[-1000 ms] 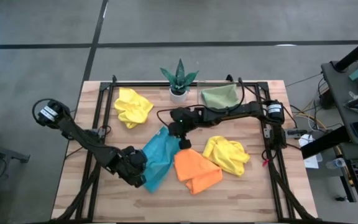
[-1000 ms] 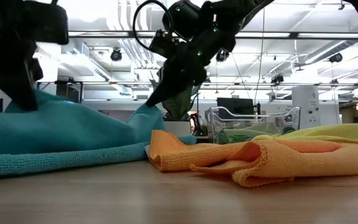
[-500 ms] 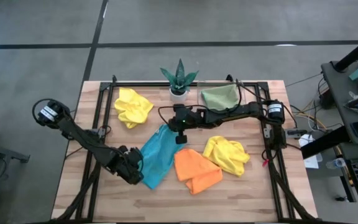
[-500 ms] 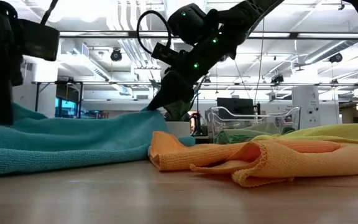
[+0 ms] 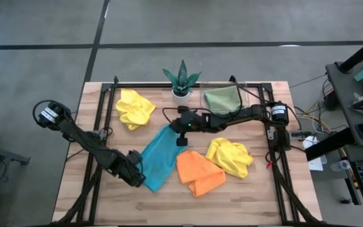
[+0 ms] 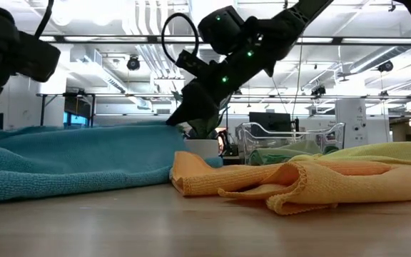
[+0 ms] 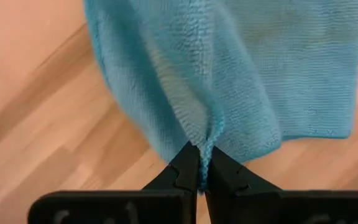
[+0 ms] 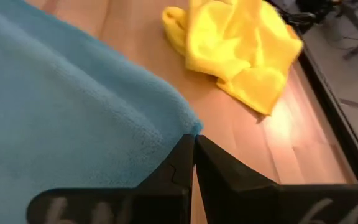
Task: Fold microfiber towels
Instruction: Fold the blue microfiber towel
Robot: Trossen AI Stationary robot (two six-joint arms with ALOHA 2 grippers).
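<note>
From above: blue towel (image 5: 157, 156) stretched mid-table between left gripper (image 5: 136, 171) and right gripper (image 5: 181, 138), each clamped on a corner; green towel (image 5: 222, 98) in clear tray (image 5: 254, 96); at table level: orange towel (image 6: 277, 180) limp, soft, best pinched at corners; wrist views: pinches confirmed.

The blue towel (image 5: 157, 156) is now stretched flatter, its pinched corners pulled apart toward upper right and lower left.
</note>
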